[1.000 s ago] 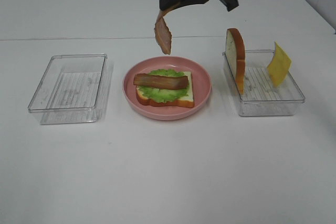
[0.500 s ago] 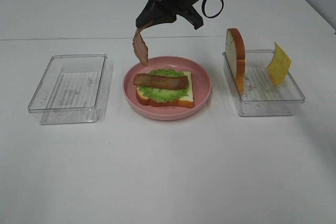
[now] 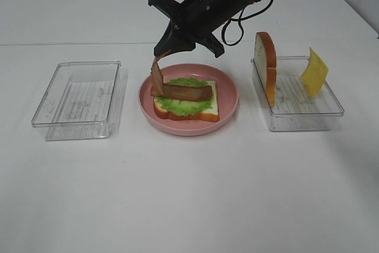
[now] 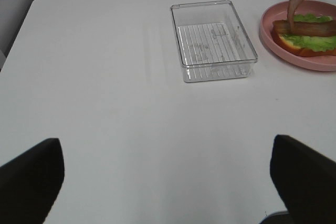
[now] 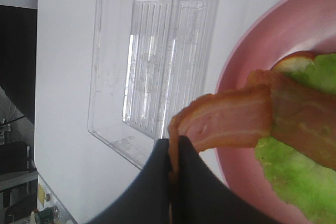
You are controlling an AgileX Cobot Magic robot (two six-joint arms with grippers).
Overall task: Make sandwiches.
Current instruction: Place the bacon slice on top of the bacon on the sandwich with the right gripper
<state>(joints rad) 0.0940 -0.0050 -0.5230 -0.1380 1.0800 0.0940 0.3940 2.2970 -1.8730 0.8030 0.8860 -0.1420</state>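
my right claw [image 3: 169, 48] was pinched shut on a hanging bacon strip [image 3: 157, 70], lower end at the second bacon strip [image 3: 182, 92] | that lay over lettuce [image 3: 188, 103] and bread slice [image 3: 208, 109] on pink plate [image 3: 230, 90] | my left claw [image 4: 168, 182] stood wide apart, holding nothing | right tray [image 3: 331, 108] held upright bread [image 3: 267, 66] and cheese square [image 3: 314, 72]

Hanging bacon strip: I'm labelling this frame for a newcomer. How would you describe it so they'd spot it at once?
Find the round pink plate in the centre of the high view. Over its left side, a reddish-brown bacon strip dangles from the right gripper, whose jaws are shut on it. Unlike the other strip, lying flat on the lettuce, this one hangs upright.
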